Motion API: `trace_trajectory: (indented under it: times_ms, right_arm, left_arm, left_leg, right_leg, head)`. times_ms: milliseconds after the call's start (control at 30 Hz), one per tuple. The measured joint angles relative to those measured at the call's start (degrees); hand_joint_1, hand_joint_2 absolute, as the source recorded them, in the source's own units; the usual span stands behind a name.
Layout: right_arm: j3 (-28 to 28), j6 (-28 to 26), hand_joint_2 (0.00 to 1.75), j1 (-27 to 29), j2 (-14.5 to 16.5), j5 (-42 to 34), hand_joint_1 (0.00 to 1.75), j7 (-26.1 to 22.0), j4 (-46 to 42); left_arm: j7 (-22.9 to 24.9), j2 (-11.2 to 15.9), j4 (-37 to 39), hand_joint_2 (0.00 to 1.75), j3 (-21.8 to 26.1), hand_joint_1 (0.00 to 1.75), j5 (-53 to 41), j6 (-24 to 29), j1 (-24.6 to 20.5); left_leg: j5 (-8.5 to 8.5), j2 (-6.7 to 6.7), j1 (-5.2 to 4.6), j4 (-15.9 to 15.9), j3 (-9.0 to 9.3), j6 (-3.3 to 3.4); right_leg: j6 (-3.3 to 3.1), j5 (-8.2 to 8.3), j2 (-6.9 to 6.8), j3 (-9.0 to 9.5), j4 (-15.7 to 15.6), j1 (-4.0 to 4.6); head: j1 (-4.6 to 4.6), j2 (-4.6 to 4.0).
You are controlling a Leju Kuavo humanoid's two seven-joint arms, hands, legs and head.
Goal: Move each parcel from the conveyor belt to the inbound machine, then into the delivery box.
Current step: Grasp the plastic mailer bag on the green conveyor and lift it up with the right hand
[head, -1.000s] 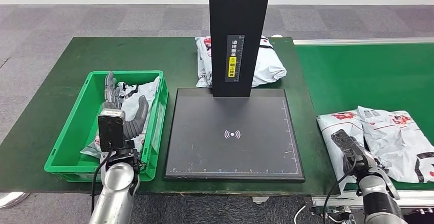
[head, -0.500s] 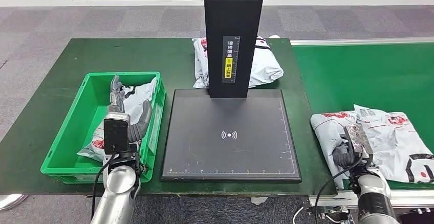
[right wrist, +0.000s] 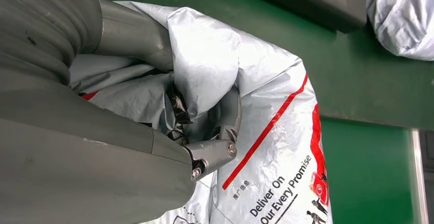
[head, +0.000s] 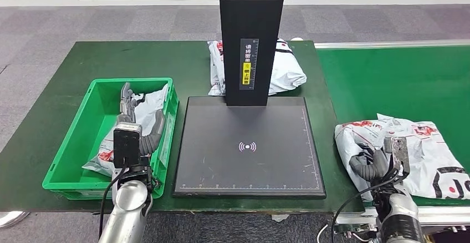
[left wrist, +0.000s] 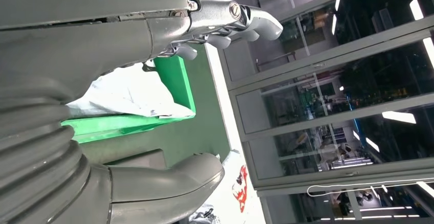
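Note:
On the green conveyor belt [head: 399,82] lies a grey-white parcel [head: 352,136] with red print, and my right hand [head: 378,163] grips its near part. The right wrist view shows the fingers [right wrist: 225,132] curled into the bunched plastic of the parcel [right wrist: 276,91]. A second parcel [head: 438,157] lies against it on the right. My left hand [head: 136,123] hovers over the green delivery box [head: 72,143], fingers [left wrist: 233,22] spread and holding nothing. One parcel [head: 148,105] lies in that box. The black inbound machine plate [head: 249,143] is bare.
The machine's black column [head: 252,32] rises at the plate's far edge, with another parcel [head: 288,71] on the table behind it. The dark green table [head: 55,87] ends near the box's left side. Grey floor lies beyond.
My right hand has turned and closed its fingers into the near-left parcel on the belt. The view shifted slightly. The left hand stays over the box.

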Motion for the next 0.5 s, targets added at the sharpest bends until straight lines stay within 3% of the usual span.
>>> trace_trajectory:
  times_ms: [67,167,267,367,500]
  right_arm:
    - [-0.3,3.3,1.75,0.2,0.3,-7.1,1.75,0.3,-0.2]
    - [-1.1,8.4,1.75,0.8,1.4,-24.8,1.75,1.1,-1.6]
    - [-0.9,8.1,1.75,1.2,2.9,-37.8,1.75,1.5,-5.5]
    - [1.0,5.7,1.75,1.3,4.2,-43.6,1.75,1.3,-10.8]
    - [4.8,3.5,1.75,0.4,5.5,-45.9,1.75,1.4,-17.1]
  left_arm:
    - [-0.4,0.0,0.2,1.75,0.0,0.00,0.2,-0.3,0.0]
    - [-1.4,-0.1,0.8,1.75,-0.1,0.00,0.7,-0.8,-0.2]
    - [-2.1,-0.3,1.5,1.75,-0.2,0.00,0.8,-0.9,-0.2]
    - [-2.2,-0.4,1.9,1.75,-0.2,0.00,0.8,-0.9,-0.2]
    - [-2.2,-0.5,2.1,1.75,-0.2,0.00,0.8,-0.9,-0.1]
  left_leg:
    - [0.00,0.00,0.00,0.0,-0.04,0.00]
    - [0.01,-0.01,-0.01,0.0,-0.13,-0.02]
    - [0.08,-0.17,-0.03,0.0,-0.21,-0.03]
    - [0.25,-0.53,-0.03,0.0,-0.15,-0.08]
    - [0.44,-0.90,-0.05,0.0,-0.22,-0.11]
  right_leg:
    - [-0.01,0.00,0.00,-0.04,0.0,0.00]
    - [-0.02,0.00,-0.01,-0.13,0.1,-0.02]
    - [-0.04,-0.02,-0.20,-0.19,0.1,-0.04]
    - [-0.06,-0.02,-0.53,-0.31,0.1,-0.04]
    - [-0.08,-0.01,-0.92,-0.53,0.2,-0.07]
  head:
    - [0.00,-0.01]
    - [0.00,-0.01]
    - [0.00,-0.01]
    - [0.00,-0.01]
    - [-0.01,0.01]
